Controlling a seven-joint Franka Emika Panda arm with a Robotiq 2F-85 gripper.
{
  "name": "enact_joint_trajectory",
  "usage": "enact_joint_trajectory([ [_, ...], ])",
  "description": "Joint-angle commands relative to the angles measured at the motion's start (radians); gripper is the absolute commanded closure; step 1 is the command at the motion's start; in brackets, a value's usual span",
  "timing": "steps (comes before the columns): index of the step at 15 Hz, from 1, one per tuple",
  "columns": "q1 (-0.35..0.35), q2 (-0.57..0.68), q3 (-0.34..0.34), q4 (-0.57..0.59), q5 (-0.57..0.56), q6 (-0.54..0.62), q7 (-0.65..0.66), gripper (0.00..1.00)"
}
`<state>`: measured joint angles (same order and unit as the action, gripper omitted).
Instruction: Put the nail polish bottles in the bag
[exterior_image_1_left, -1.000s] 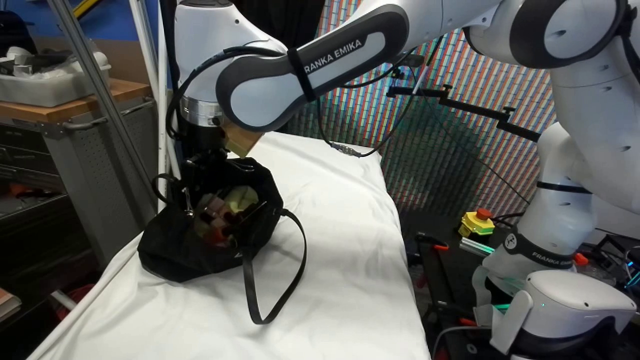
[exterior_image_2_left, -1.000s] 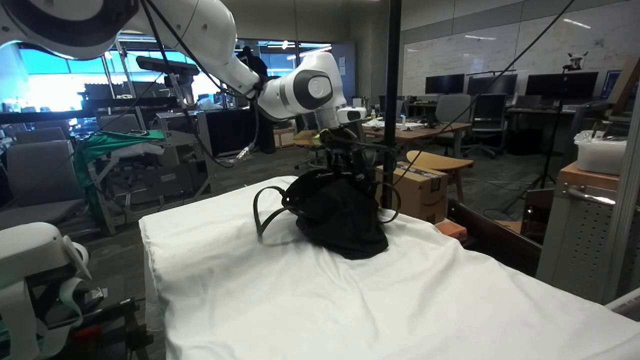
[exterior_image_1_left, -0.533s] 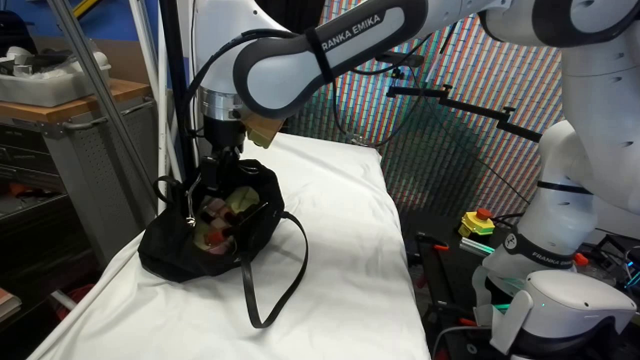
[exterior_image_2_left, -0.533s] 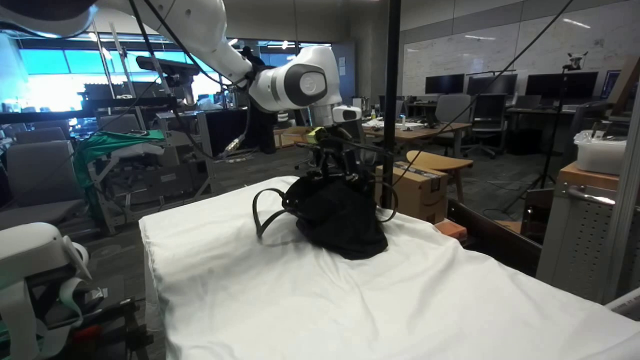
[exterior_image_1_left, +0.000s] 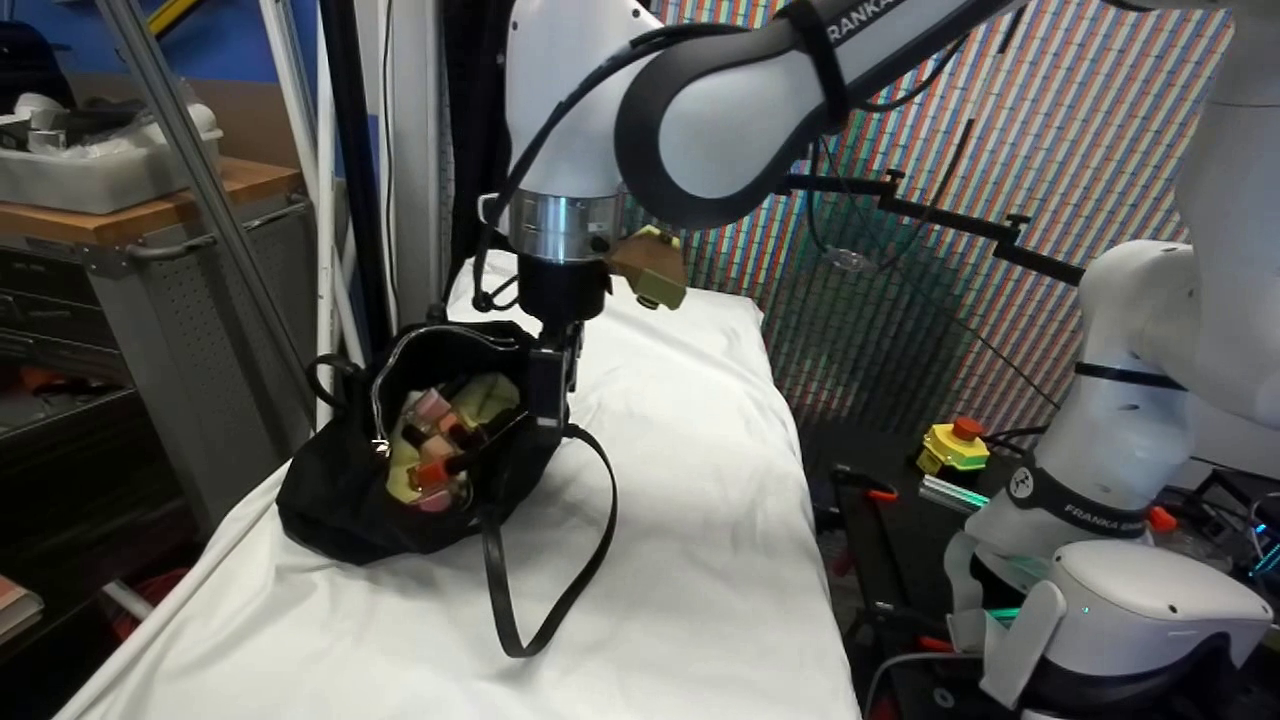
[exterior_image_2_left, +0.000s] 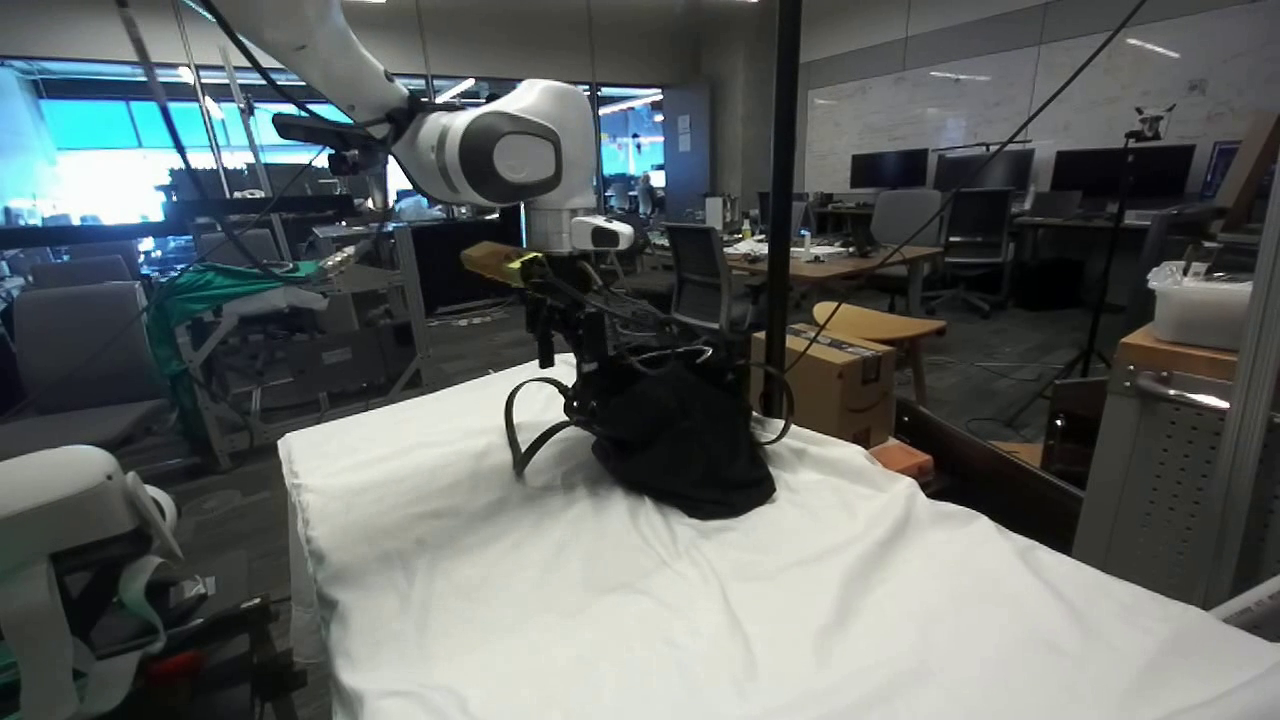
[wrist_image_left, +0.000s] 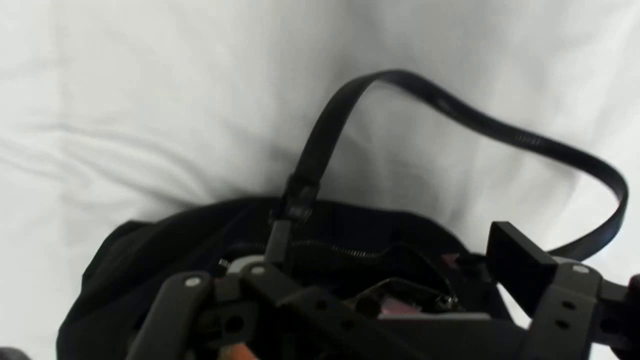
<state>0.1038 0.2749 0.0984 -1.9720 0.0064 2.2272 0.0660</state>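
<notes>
The soft black bag (exterior_image_1_left: 350, 500) stands on the white cloth with its zipped mouth open; it also shows in an exterior view (exterior_image_2_left: 690, 440) and the wrist view (wrist_image_left: 150, 265). Inside, on yellow-green lining (exterior_image_1_left: 490, 395), lie several nail polish bottles, among them a red one (exterior_image_1_left: 432, 474) and a pink one (exterior_image_1_left: 433, 404). In the wrist view, a pink bottle (wrist_image_left: 400, 306) and an orange bit (wrist_image_left: 237, 351) show behind my fingers. My gripper (exterior_image_1_left: 548, 415) is open and empty at the bag's rim, on the strap side; its spread fingers also show in the wrist view (wrist_image_left: 400, 250).
A long strap (exterior_image_1_left: 611, 520) loops out of the bag onto the cloth (exterior_image_1_left: 700, 480). A black pole (exterior_image_2_left: 782, 200) and a cardboard box (exterior_image_2_left: 840, 385) stand beyond the table's edge. An emergency stop (exterior_image_1_left: 953, 447) sits near the robot base.
My gripper has moved from over the bag's mouth out to its rim, rightward in an exterior view and leftward in an exterior view. The bottles inside show more plainly; the bag has barely moved.
</notes>
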Motion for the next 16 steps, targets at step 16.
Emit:
enact_joint_trajectory([
  [16,0.031,-0.951,-0.028,-0.821,0.116,0.012,-0.112,0.0],
])
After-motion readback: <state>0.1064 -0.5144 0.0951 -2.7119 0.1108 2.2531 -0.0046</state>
